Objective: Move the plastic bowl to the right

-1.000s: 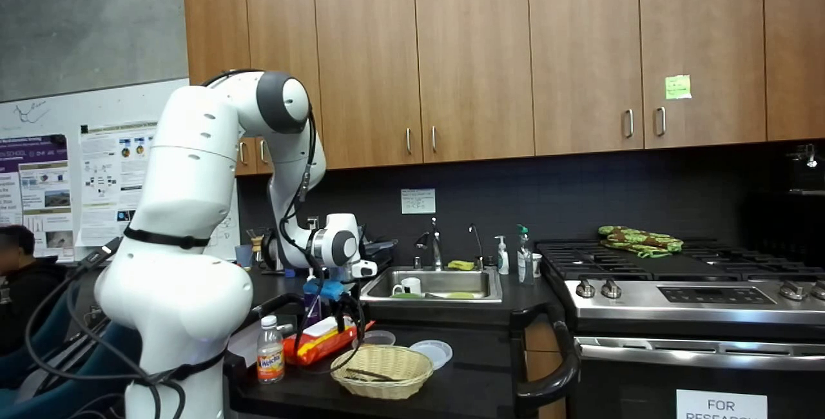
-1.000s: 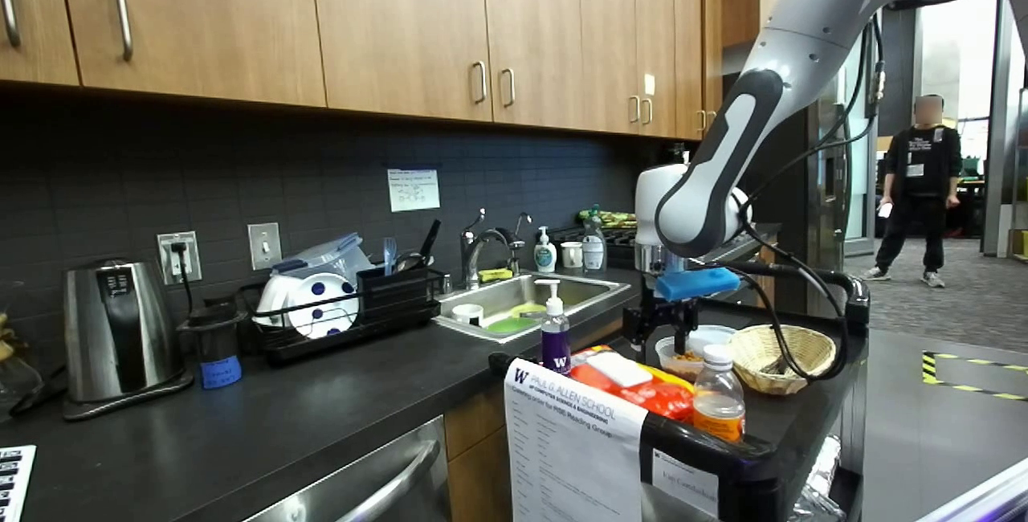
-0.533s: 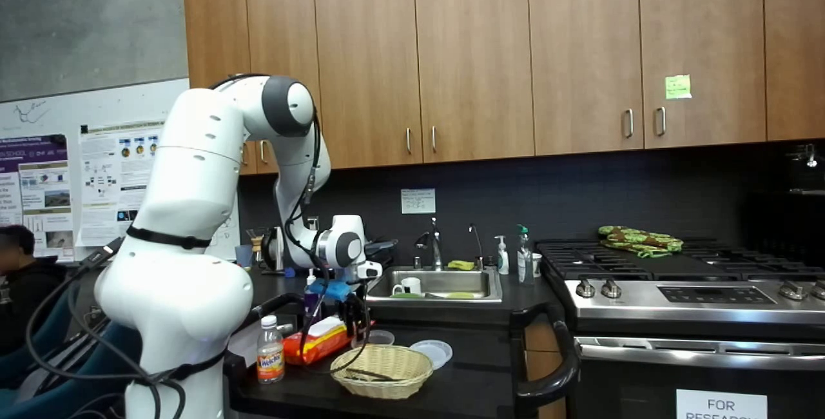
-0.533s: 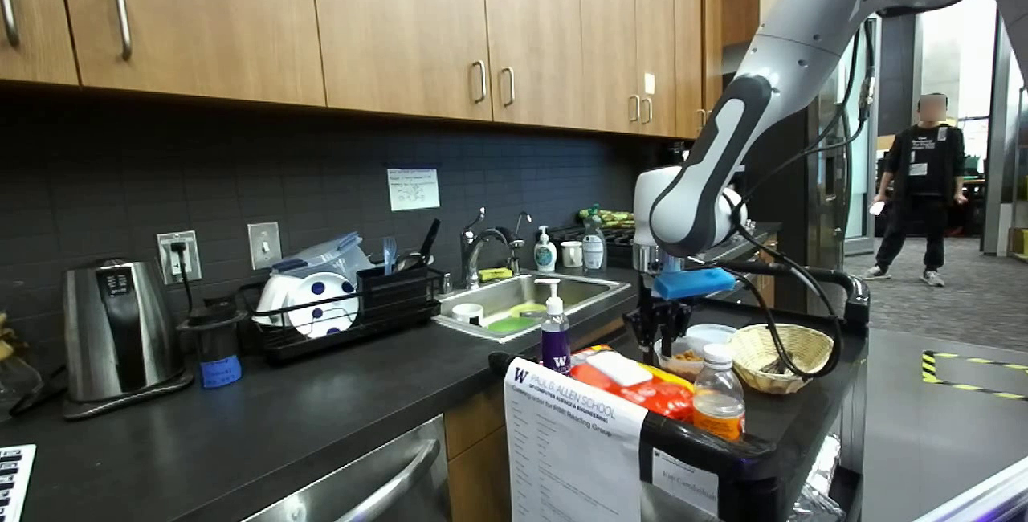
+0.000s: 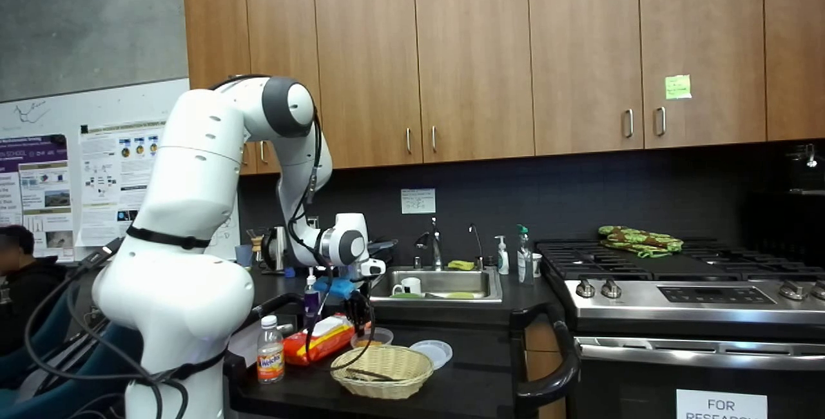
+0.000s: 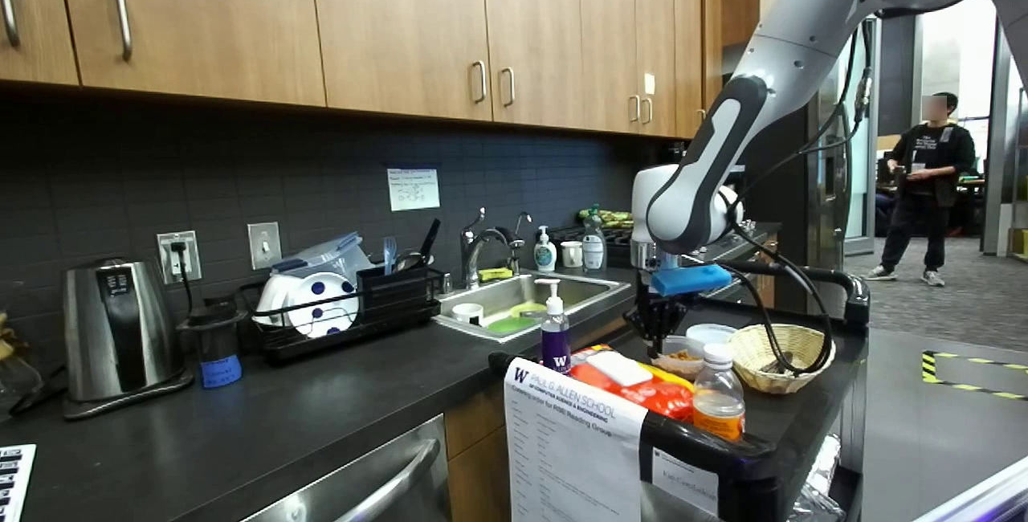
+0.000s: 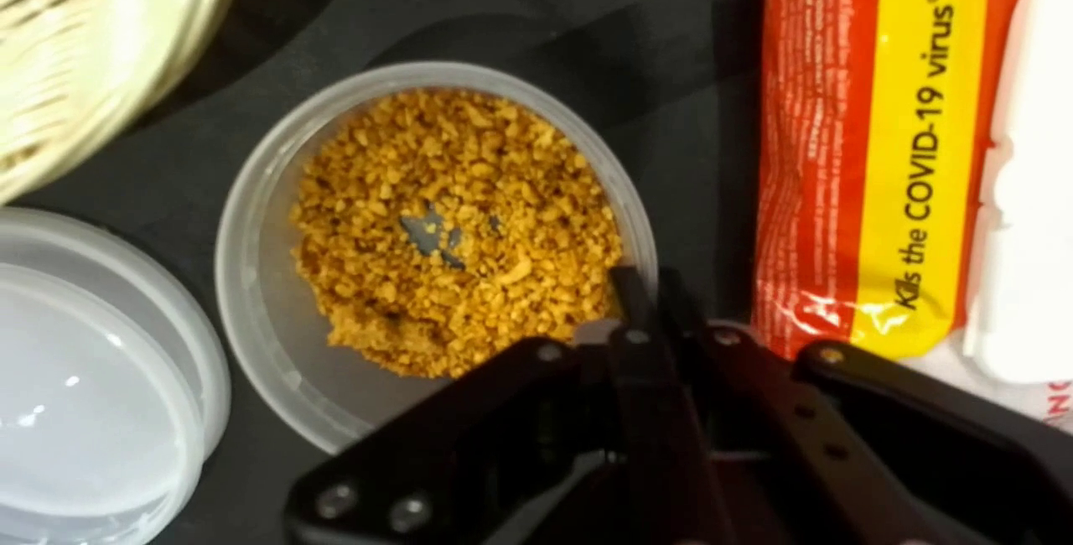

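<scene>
The plastic bowl (image 7: 283,323) is a round translucent tub with orange-tan crumbs inside, and the wrist view shows it from above. My gripper (image 7: 647,278) is shut on its rim, one fingertip inside the wall and the other just outside. In both exterior views the bowl (image 5: 384,336) sits on the black cart top, partly behind my dark fingers. From another angle the gripper (image 6: 654,348) points down at the near side of the bowl (image 6: 684,370). Whether the bowl's base is off the surface, I cannot tell.
A woven basket (image 5: 383,367) stands in front of the bowl, beside a pale dish (image 5: 433,353). A red wipes pack (image 7: 817,151) lies close on the gripper's other side. A juice bottle (image 6: 719,393) and a purple pump bottle (image 6: 555,337) stand nearby. The sink (image 5: 445,283) is behind.
My jaws have closed from wide apart onto the bowl's rim. The arm has shifted a little to the right in an exterior view. More of the crumbs show there now.
</scene>
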### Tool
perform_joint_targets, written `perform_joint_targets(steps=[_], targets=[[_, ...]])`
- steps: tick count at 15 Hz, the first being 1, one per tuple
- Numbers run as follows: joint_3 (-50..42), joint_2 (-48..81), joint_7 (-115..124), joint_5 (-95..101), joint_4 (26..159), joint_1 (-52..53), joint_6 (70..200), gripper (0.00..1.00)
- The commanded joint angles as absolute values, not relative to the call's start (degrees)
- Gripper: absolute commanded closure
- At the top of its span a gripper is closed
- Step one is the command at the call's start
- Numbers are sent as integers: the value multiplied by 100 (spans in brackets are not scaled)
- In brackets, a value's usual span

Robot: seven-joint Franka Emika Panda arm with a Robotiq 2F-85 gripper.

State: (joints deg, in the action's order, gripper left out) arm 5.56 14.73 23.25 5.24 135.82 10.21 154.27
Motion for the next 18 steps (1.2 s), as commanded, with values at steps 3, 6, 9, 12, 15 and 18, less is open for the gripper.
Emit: perform_joint_targets(steps=[3, 6, 9, 12, 15, 18], targets=[[209, 1560, 2484, 881, 13242, 1262, 15067, 99], [144, 1581, 2510, 1064, 13021, 1297, 14876, 99], [75, 1625, 2644, 1387, 12771, 1372, 14650, 99], [23, 1764, 2695, 1616, 12499, 1390, 14493, 99], [-39, 1956, 2663, 1749, 12223, 1395, 14445, 99], [-127, 2183, 2633, 1854, 11958, 1402, 14505, 99]])
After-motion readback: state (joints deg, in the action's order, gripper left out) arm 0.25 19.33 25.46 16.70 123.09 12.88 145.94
